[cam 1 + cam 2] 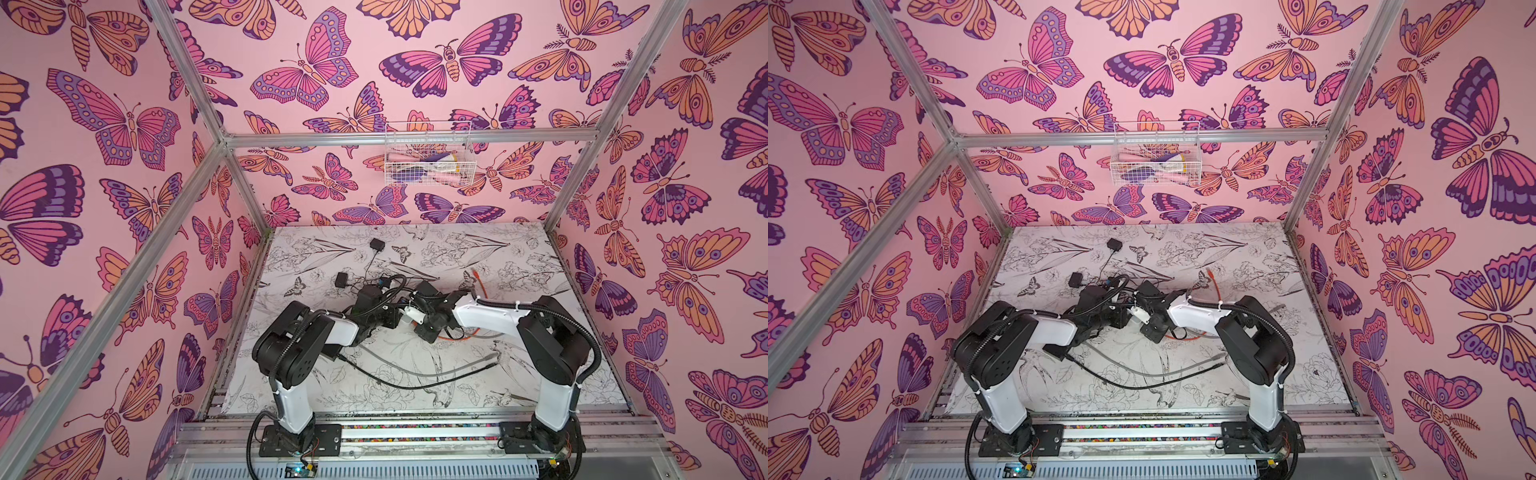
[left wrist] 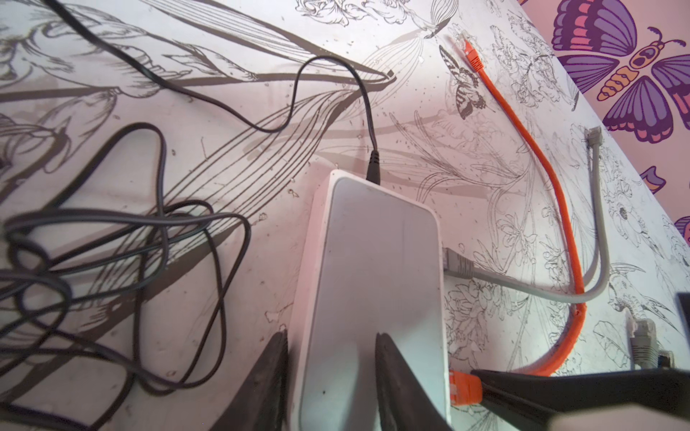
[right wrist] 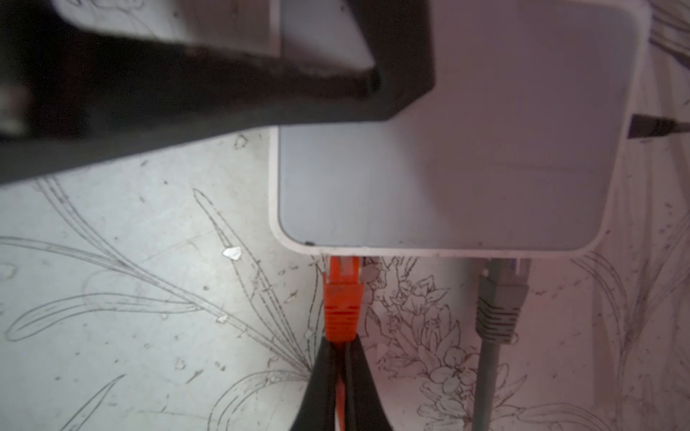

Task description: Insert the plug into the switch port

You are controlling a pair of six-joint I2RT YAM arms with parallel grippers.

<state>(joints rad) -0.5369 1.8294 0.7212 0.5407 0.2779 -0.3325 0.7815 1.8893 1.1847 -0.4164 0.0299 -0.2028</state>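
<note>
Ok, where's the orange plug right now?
In the right wrist view, the orange plug sits at the white switch's port edge, pinched from behind by the right end effector, with the grey plug beside it.

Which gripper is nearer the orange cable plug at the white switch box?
Right. Right gripper pinches the cable behind the orange plug; left gripper sits over the white switch box.

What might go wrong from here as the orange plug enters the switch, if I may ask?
1. The right gripper pinches the orange plug at its tail, so it may tilt and jam rather than seat.
2. The left gripper only straddles one edge of the switch; a hard push might slide it.
</note>
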